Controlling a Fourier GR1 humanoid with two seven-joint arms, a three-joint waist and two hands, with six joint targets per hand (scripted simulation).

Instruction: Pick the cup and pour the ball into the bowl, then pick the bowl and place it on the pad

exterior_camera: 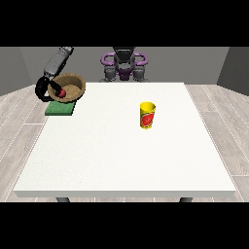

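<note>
A brown wooden bowl [71, 85] is over the green pad [59, 110] at the table's far left corner, tilted so that its inside faces the camera. A red ball [62, 92] lies inside the bowl near its left wall. The black hand at the view's left [44, 90] is curled round the bowl's left rim. Whether the bowl touches the pad I cannot tell. The yellow cup [147, 115] with a red mark stands upright on the table, right of centre, with no hand near it. No hand shows at the view's right.
The white table [121, 160] stretches towards the camera. The robot's torso [124, 65] stands behind the far edge. The pad lies close to the table's left edge.
</note>
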